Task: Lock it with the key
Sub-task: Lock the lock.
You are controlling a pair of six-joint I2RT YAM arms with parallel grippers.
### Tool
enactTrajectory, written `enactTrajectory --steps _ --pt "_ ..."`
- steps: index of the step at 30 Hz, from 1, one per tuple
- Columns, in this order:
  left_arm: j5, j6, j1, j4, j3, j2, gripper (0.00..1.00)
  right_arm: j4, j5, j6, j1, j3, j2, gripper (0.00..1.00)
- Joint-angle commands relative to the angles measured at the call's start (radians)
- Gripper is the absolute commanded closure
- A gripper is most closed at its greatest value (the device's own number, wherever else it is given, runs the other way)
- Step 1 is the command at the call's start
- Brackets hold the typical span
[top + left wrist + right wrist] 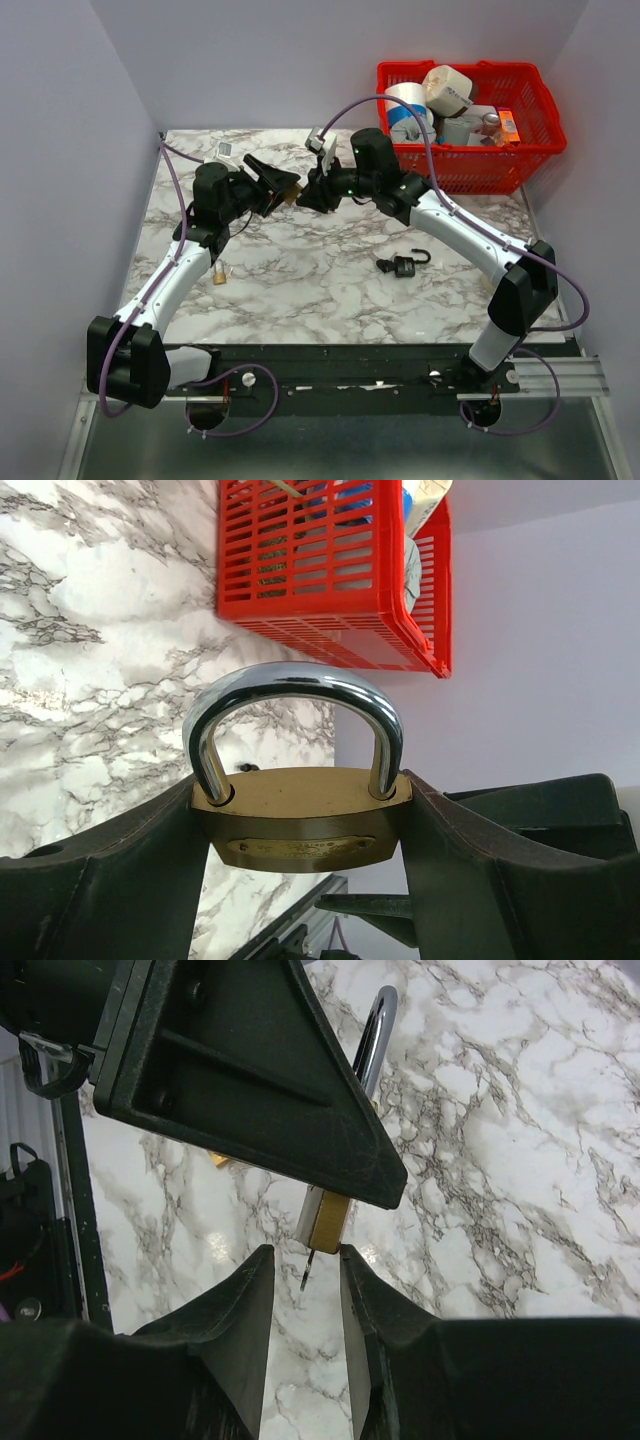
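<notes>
My left gripper (302,780) is shut on a brass padlock (300,820) and holds it above the marble table, chrome shackle (295,680) pointing away. Both shackle legs sit in the body. In the top view the left gripper (283,184) and the right gripper (308,193) meet nose to nose at the back of the table. From below, the padlock (328,1220) shows under a left finger (250,1080). A thin metal key (307,1273) sticks out of its underside. My right gripper (306,1260) is open with its fingers on either side of the key, touching neither face.
A red basket (470,165) of household items stands at the back right, close behind the right arm. A black padlock (404,265) with its shackle up lies right of centre. A small brass padlock (219,274) lies by the left arm.
</notes>
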Motion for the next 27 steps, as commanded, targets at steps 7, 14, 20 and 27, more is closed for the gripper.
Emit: enactTrajectory --steps 7,14,20,27 --pt "0.015 -0.024 0.0 0.075 0.032 -0.034 0.96 -0.016 0.053 -0.01 0.014 0.012 0.017 0.63" --pt "0.015 -0.041 0.014 0.069 0.036 -0.025 0.96 -0.002 0.105 0.008 0.014 -0.013 -0.009 0.61" --pt "0.014 -0.041 0.017 0.07 0.041 -0.023 0.96 0.001 0.134 0.016 0.013 -0.026 -0.024 0.61" --pt "0.012 -0.04 0.017 0.069 0.043 -0.022 0.96 0.001 0.117 0.027 0.014 -0.023 -0.018 0.53"
